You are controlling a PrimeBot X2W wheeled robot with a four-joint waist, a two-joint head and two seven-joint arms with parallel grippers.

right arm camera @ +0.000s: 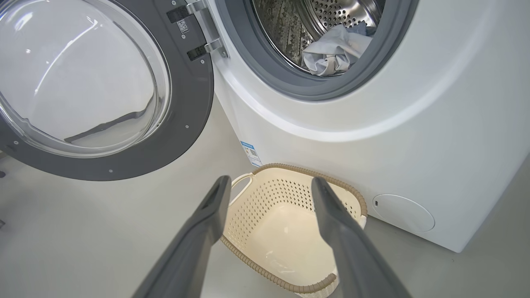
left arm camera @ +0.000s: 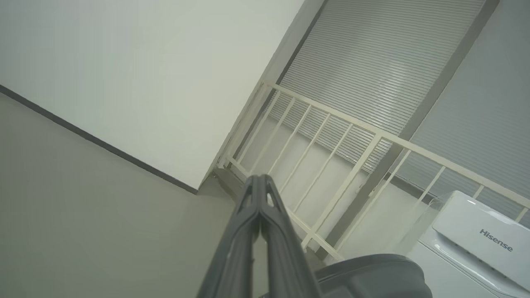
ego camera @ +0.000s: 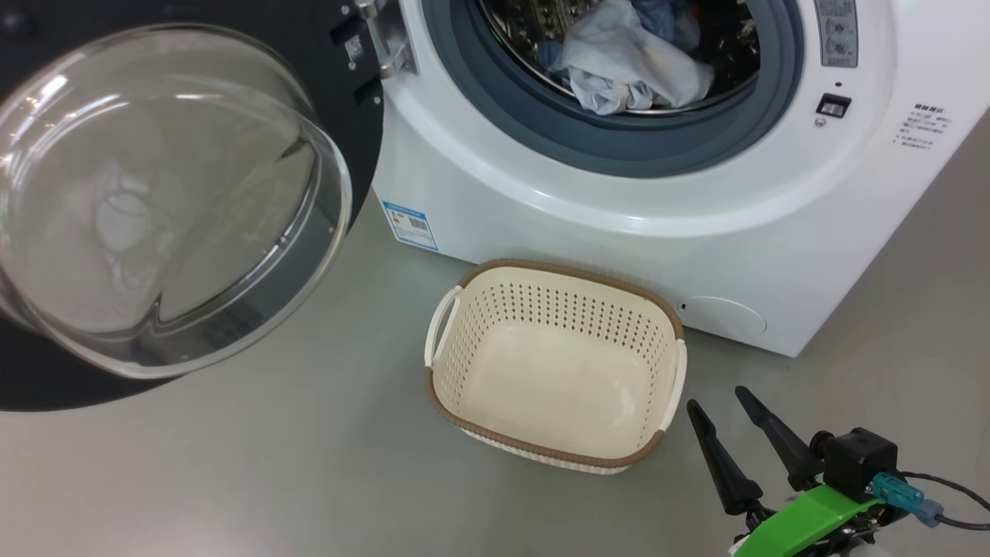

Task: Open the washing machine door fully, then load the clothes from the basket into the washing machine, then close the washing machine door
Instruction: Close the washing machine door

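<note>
Right gripper [ego camera: 715, 397] hangs with its two long, dark, tapered fingers spread apart, gripping nothing. Just beyond their tips sits the basket [ego camera: 568, 271], cream perforated plastic with a brown woven-look rim, mouth up, smooth floor showing, its long axis lying across the jaws and parallel to the washing machine [ego camera: 588, 224] front. Farther past the tips, the clothes [ego camera: 626, 62] lie crumpled, pale and soft, in the steel drum [right arm camera: 331, 12]. Left of the jaws, the washing machine door [ego camera: 363, 155] stands wide open, its glass bowl bulging outward. Left gripper [left arm camera: 259, 179] has its fingers pressed together, pointing toward a pale railing [left arm camera: 331, 120].
</note>
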